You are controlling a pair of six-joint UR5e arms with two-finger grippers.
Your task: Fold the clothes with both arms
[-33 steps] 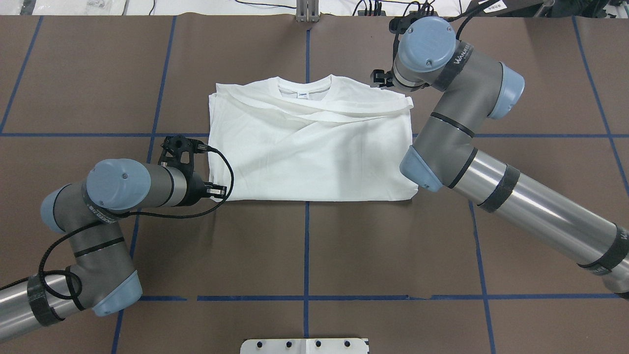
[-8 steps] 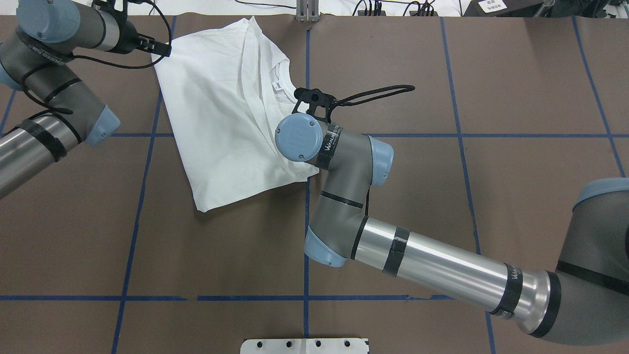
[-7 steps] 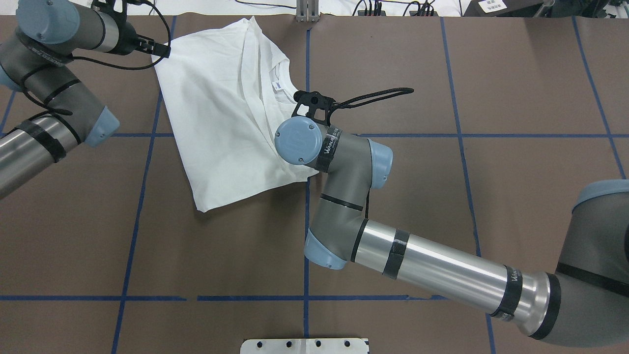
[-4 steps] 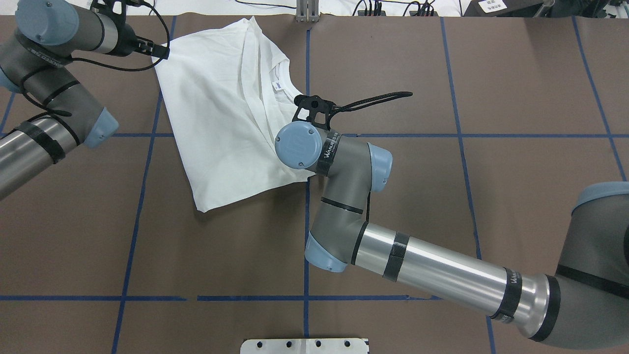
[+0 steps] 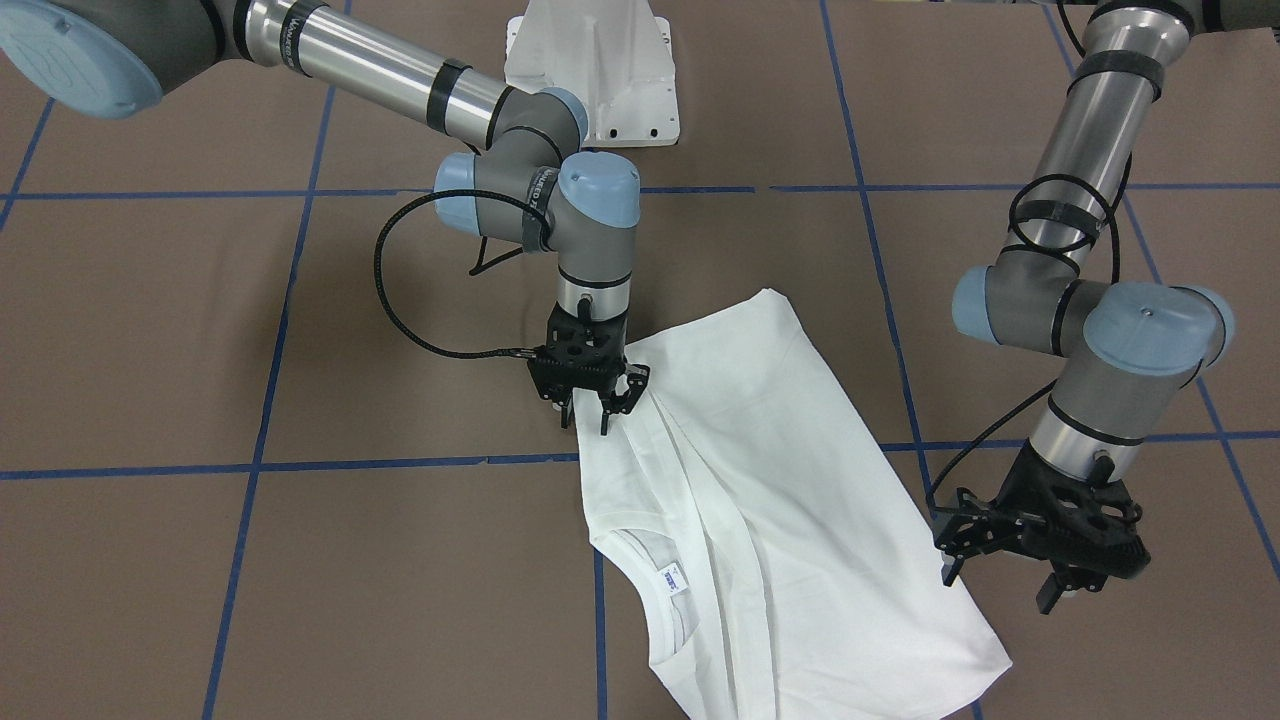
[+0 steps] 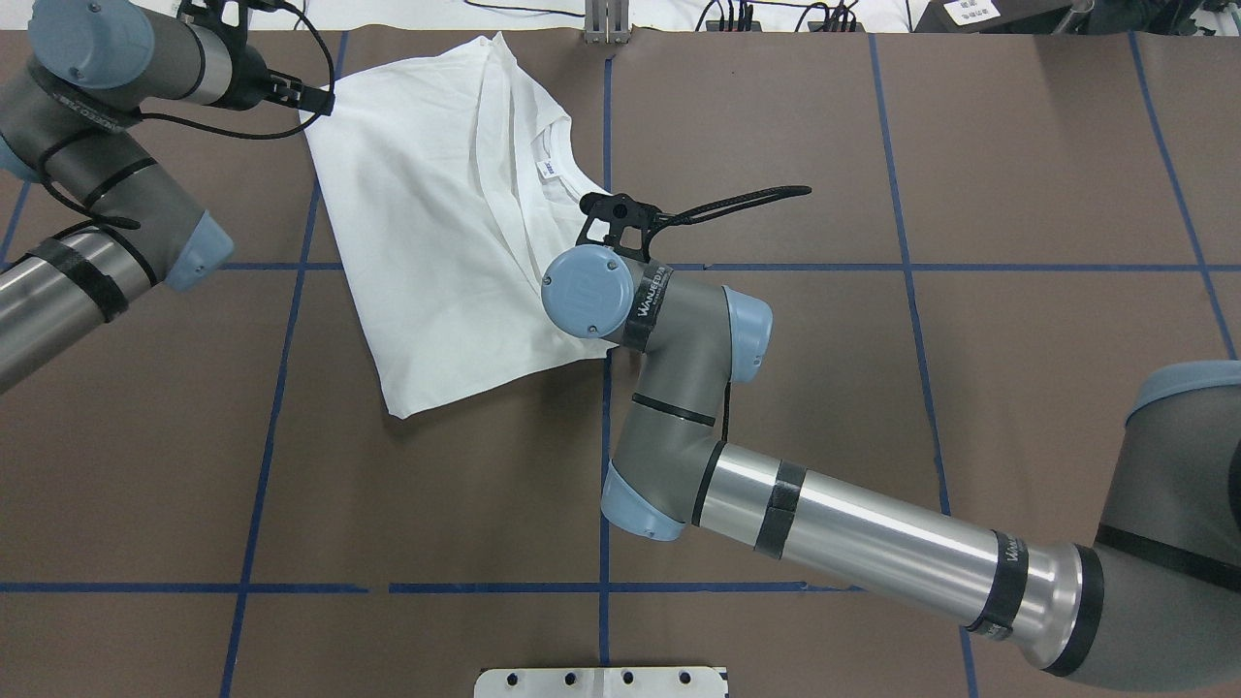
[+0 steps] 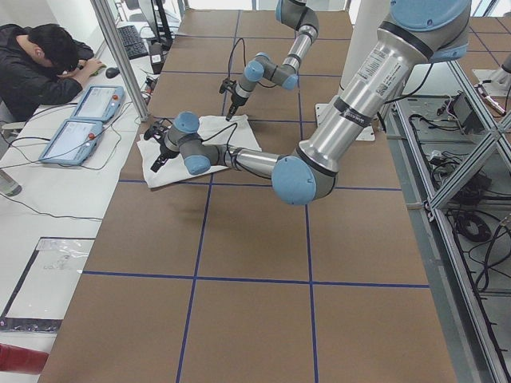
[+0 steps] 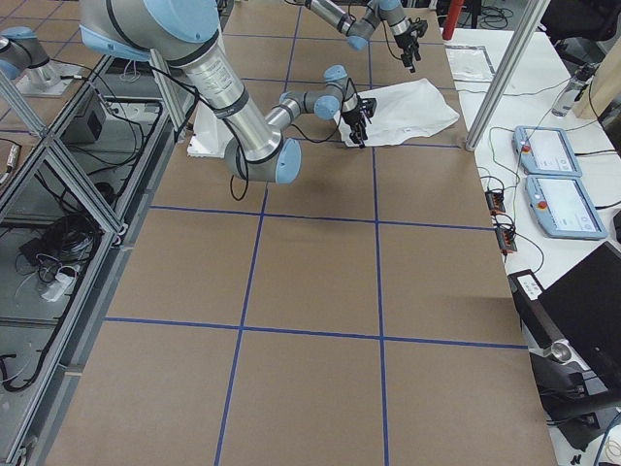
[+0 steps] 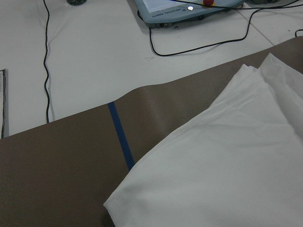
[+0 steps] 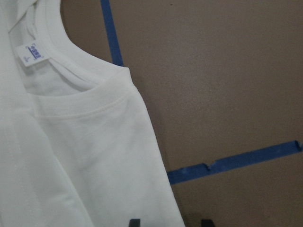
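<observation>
The clothes, one white shirt (image 6: 446, 223), lie folded and turned at an angle on the brown table's far left part, collar label (image 5: 672, 580) up. In the front view the shirt (image 5: 780, 480) spreads between both arms. My right gripper (image 5: 590, 418) points down at the shoulder edge beside the collar (image 10: 80, 78) and is open; one fingertip (image 10: 135, 222) hangs over the cloth, the other over bare table. My left gripper (image 5: 1000, 585) hovers open just outside the shirt's far corner (image 9: 109, 205), holding nothing.
The white pedestal base (image 5: 590, 70) stands at the table's near edge. Blue tape lines (image 6: 606, 485) grid the brown cover. Beyond the far edge a person (image 7: 40, 64) sits at a white desk with control tablets (image 7: 88, 104) and cables (image 9: 47, 71).
Since 4.5 s ago the shirt has been swung to the far left and turned. In the last second the right wrist has drawn slightly back toward the robot; the shirt and left arm stay still.
</observation>
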